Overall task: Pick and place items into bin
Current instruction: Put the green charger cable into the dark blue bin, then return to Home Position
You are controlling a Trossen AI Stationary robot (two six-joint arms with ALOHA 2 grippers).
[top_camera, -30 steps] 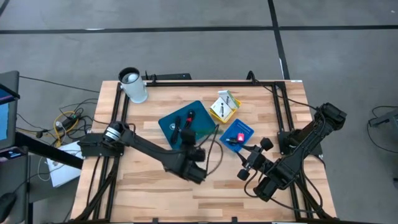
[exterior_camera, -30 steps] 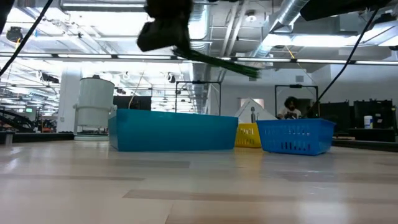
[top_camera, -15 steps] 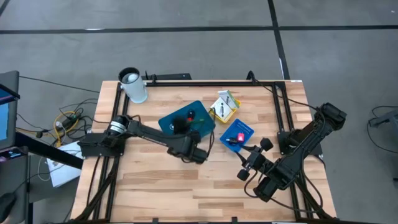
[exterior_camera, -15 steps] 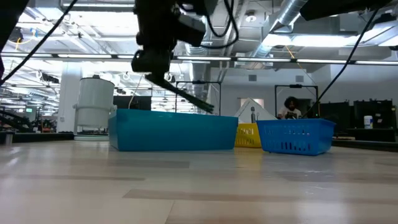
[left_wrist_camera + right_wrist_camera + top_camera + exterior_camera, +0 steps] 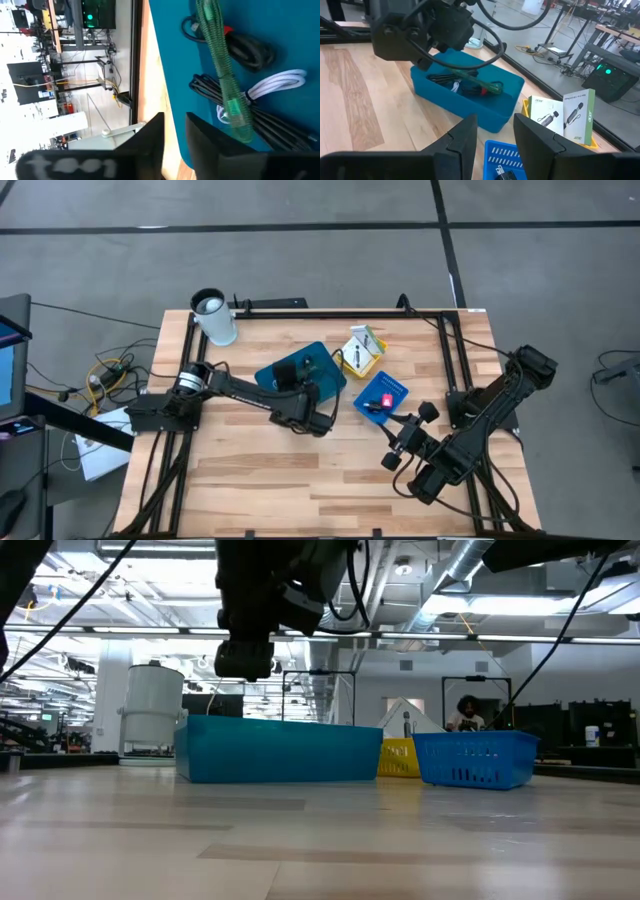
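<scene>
My left gripper (image 5: 175, 120) hangs open over the near part of the teal bin (image 5: 322, 378) and holds nothing; the low view shows it (image 5: 245, 658) above the bin's wall (image 5: 280, 752). The green pen-like stick (image 5: 222, 75) lies inside the bin across black cords (image 5: 260, 50) and a white cord (image 5: 280, 82), next to a small red piece (image 5: 227, 30). The right wrist view also shows the stick (image 5: 479, 84) in the bin. My right gripper (image 5: 398, 448) waits open near the table's right side, by the blue basket (image 5: 398, 388).
A yellow bin (image 5: 372, 362) with white packets (image 5: 358, 345) stands beyond the blue basket, which holds a pink-red piece (image 5: 386, 400). A white cylinder (image 5: 214, 318) stands at the far left corner. Bare wood lies toward the near edge (image 5: 300, 490). A person (image 5: 466, 712) sits in the room behind.
My left gripper has moved toward the far edge, from over bare wood to above the teal bin, and has come lower. The green stick that slanted down from its fingers is no longer in them and lies in the bin.
</scene>
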